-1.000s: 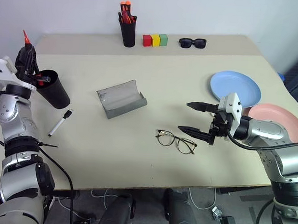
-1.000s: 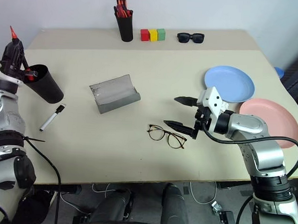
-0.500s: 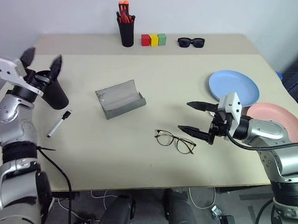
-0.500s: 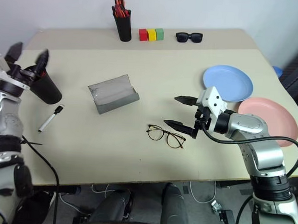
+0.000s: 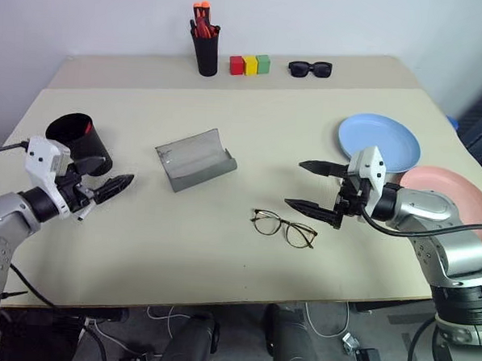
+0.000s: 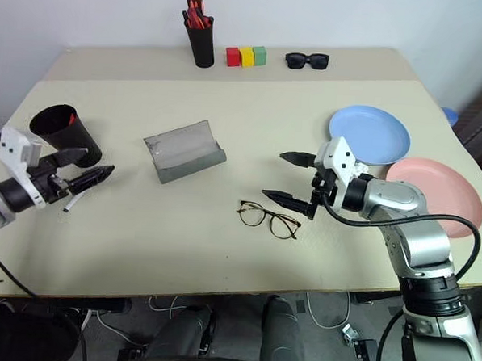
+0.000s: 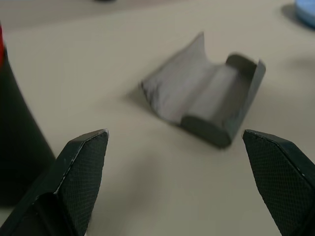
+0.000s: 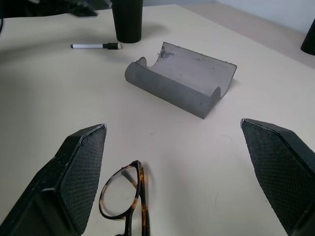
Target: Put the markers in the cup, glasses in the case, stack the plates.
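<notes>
- The left gripper [image 5: 103, 189] is standing wide open and empty, hovering low just in front of the cup [image 5: 80, 142]; a red marker [image 5: 85, 128] is showing inside the cup's rim.
- A white marker with a dark cap [image 8: 94, 46] is lying on the table [image 5: 221, 252] beside the cup, under the left gripper, so the marker step is looking only partly done.
- The right gripper [image 5: 315, 187] is hanging open and empty just beside the glasses [image 5: 284, 228], which are lying on the table in front of the case [image 5: 195, 159].
- The case is sitting open and empty between cup and glasses; that step is not yet done.
- The blue plate [image 5: 380, 142] and the pink plate [image 5: 458, 200] are lying side by side near the right arm, edges about meeting, not yet stacked.
</notes>
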